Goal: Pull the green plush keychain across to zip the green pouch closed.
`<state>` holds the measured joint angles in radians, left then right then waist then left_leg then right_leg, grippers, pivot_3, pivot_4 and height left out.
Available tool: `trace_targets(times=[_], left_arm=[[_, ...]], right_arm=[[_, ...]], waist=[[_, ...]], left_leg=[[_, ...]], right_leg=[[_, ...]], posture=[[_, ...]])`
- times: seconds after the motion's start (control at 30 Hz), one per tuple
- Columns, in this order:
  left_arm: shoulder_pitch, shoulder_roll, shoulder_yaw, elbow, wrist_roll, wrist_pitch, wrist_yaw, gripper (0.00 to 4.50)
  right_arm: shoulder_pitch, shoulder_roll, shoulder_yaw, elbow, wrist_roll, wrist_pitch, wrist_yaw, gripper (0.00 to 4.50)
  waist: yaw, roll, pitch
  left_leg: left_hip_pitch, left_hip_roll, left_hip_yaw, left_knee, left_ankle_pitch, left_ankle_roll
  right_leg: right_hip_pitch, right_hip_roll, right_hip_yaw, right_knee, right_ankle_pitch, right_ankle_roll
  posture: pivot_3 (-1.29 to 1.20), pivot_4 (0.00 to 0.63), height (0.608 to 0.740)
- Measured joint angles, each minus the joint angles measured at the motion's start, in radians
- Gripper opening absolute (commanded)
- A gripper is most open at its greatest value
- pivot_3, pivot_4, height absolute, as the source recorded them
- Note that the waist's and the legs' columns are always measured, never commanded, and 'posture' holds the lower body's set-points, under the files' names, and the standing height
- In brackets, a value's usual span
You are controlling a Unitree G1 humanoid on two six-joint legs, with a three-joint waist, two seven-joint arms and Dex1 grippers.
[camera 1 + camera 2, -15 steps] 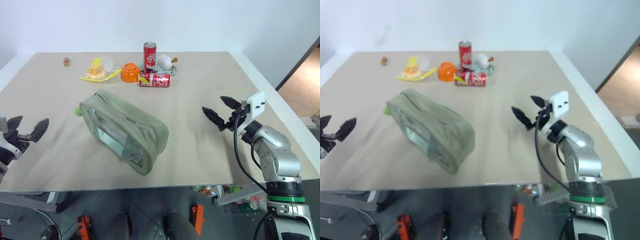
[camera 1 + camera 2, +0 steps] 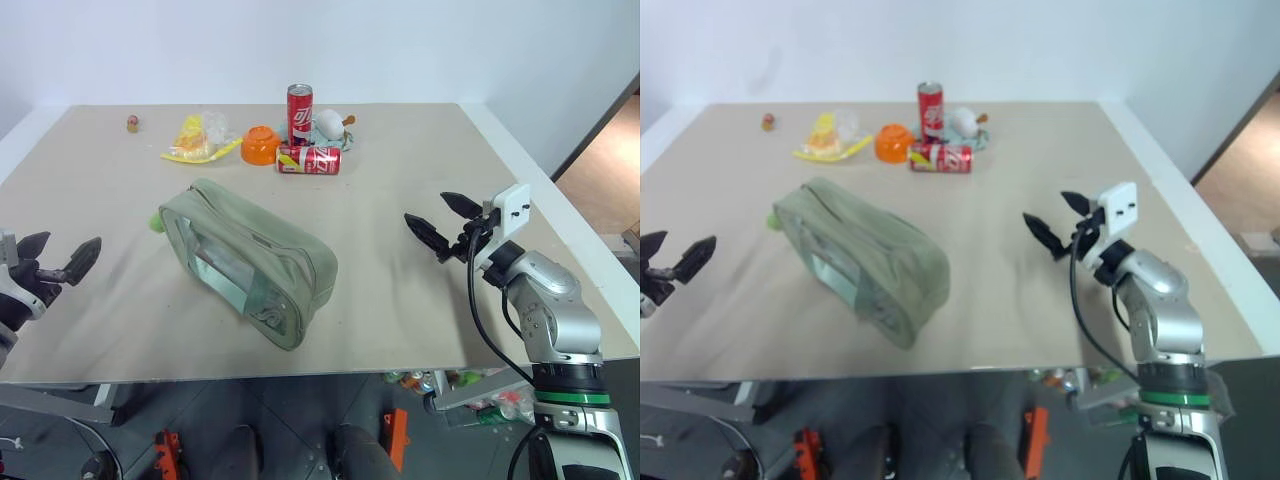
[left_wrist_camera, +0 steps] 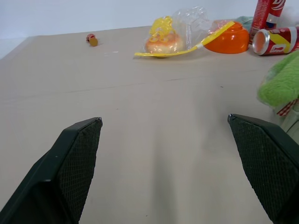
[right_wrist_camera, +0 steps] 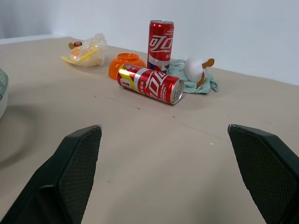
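Note:
The green pouch (image 2: 250, 262) lies slantwise in the middle of the table, its clear window side facing the near edge. The green plush keychain (image 2: 156, 224) peeks out at the pouch's far left end; in the left wrist view it is a fuzzy lime lump (image 3: 282, 83). My left gripper (image 2: 55, 256) hovers open over the table's left edge, well left of the pouch, holding nothing. My right gripper (image 2: 442, 220) is open and empty too, to the right of the pouch, pointing towards the cans.
At the back of the table stand an upright red can (image 2: 299, 114), a fallen red can (image 2: 308, 159), an orange bowl (image 2: 260, 145), a plastic-wrapped yellow item (image 2: 195, 138), a white toy on a teal cloth (image 2: 329, 124) and a small brown object (image 2: 132, 123).

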<state>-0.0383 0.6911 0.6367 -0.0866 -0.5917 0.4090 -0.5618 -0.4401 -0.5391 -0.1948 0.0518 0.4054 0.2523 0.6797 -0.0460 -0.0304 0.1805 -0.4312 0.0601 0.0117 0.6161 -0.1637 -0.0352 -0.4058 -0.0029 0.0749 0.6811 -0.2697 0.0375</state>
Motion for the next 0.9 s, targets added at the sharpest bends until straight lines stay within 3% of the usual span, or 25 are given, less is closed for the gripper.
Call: trace_targets(times=[0.23,0.37,0.5,0.6,0.73,0.9], left_arm=[[0.072,0.022,0.056,-0.113,-0.197,0.093,-0.13,4.47],[0.254,0.094,0.151,-0.244,-0.337,0.189,-0.303,4.47],[0.332,0.106,0.162,-0.331,-0.405,0.235,-0.369,4.47],[0.353,0.11,0.098,-0.479,-0.453,0.254,-0.387,4.47],[0.328,0.104,0.005,-0.5,-0.438,0.246,-0.389,4.47],[0.267,0.074,-0.081,-0.5,-0.425,0.221,-0.378,4.47]], right_arm=[[-0.007,-0.003,0.002,0.001,0.0,0.003,0.018,4.49],[-0.051,-0.015,0.01,0.015,0.001,0.012,0.042,4.49],[-0.081,-0.033,0.012,0.016,0.024,0.065,0.077,4.49],[-0.135,-0.087,0.022,0.002,0.07,0.153,0.137,4.49],[-0.232,-0.143,-0.001,-0.133,0.279,0.414,0.17,4.49],[-0.144,-0.178,0.038,-0.423,0.479,0.616,0.191,4.49]], waist=[[-0.001,0.0,0.0],[-0.01,0.0,0.0],[-0.005,0.0,0.001],[0.0,0.001,0.001],[-0.003,0.001,0.001],[-0.001,-0.002,-0.001]], left_leg=[[0.0,0.001,0.001,0.0,0.0,0.0],[0.001,0.003,0.006,0.0,-0.001,-0.001],[0.002,0.003,0.005,0.0,-0.001,-0.001],[0.001,0.003,0.01,0.001,-0.001,-0.001],[0.002,0.005,0.012,0.0,-0.001,0.0],[0.001,0.006,0.009,-0.001,-0.005,0.001]], right_leg=[[-0.001,0.0,0.0,0.0,0.0,0.0],[-0.002,0.0,0.001,0.0,0.0,-0.003],[-0.002,0.0,0.001,0.0,-0.003,-0.007],[-0.001,-0.002,0.002,0.0,-0.003,-0.005],[-0.002,0.0,0.004,0.0,-0.003,-0.005],[-0.001,0.003,0.004,0.0,-0.005,-0.004]], posture=[[0.0,0.15,0.74],[0.0,0.15,0.74],[0.0,0.15,0.74],[0.0,0.15,0.74],[0.0,0.15,0.74],[0.0,0.15,0.74]])
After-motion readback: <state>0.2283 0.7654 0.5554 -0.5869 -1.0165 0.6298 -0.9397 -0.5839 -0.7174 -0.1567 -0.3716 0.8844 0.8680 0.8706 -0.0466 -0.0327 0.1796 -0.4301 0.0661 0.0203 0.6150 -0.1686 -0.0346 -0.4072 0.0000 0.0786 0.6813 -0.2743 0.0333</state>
